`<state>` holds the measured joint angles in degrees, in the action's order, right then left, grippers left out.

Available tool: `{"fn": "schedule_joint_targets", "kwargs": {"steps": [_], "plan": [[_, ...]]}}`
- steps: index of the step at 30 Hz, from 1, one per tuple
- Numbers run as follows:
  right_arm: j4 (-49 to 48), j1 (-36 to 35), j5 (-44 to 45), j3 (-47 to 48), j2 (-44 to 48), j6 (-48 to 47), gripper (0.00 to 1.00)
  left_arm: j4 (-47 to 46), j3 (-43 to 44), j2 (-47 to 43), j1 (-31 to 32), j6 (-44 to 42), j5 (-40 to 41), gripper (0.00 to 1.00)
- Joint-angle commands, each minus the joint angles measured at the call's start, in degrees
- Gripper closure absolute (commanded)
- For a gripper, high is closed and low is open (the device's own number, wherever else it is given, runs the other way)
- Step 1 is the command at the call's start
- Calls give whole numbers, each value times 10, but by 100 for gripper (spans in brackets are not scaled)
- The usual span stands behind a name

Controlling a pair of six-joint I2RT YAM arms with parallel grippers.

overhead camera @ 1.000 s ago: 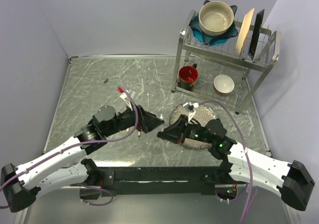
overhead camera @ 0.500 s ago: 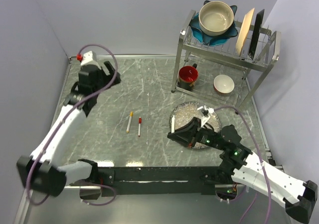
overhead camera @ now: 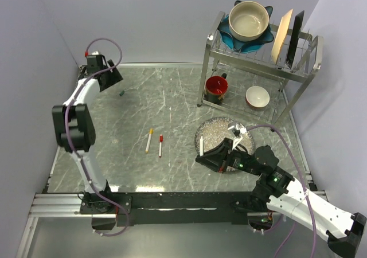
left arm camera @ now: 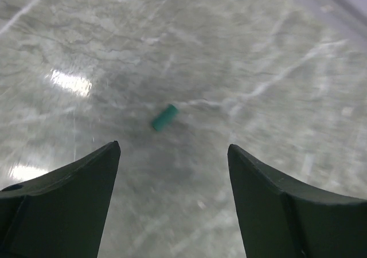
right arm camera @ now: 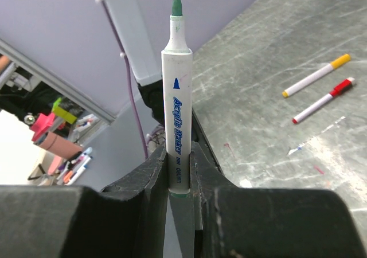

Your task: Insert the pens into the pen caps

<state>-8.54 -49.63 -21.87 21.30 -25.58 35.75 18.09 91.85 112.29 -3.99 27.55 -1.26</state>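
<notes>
While the right claw point(overhead camera: 209, 157) clamps the green pen point(overhead camera: 202, 145) upright, the top view puts the green cap point(overhead camera: 122, 93) just beside the left claw point(overhead camera: 106, 78), well apart from the right one. From the left wrist, the left jaws gape empty, with the cap point(left arm camera: 164, 117) just ahead of the gap, lying aslant to it. From the right wrist, the pen point(right arm camera: 178, 97) stands tip-up above the clenched jaws.
</notes>
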Motion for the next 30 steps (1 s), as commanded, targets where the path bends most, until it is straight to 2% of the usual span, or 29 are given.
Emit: {"fn": "schedule_joint_targets", "kwargs": {"steps": [1,4,10,12,16,22,28,30], "plan": [[10,-2,24,8,4,-25,100,28,75,89,0,-48,-35,20],[23,-2,28,15,3,-37,100,49,129,147,0,-68,-32,23],[26,-2,38,15,3,-48,100,34,138,191,0,-90,-25,29],[22,-2,37,15,-4,-49,100,36,138,202,0,-101,-24,35],[7,-1,32,12,-16,-46,100,48,145,212,6,-119,-8,45],[-5,-2,31,12,-20,-42,100,70,161,223,28,-157,45,49],[7,-1,33,14,-12,-45,100,68,141,219,37,-181,30,57],[11,-2,31,14,-8,-43,100,72,139,219,58,-181,41,60]]}}
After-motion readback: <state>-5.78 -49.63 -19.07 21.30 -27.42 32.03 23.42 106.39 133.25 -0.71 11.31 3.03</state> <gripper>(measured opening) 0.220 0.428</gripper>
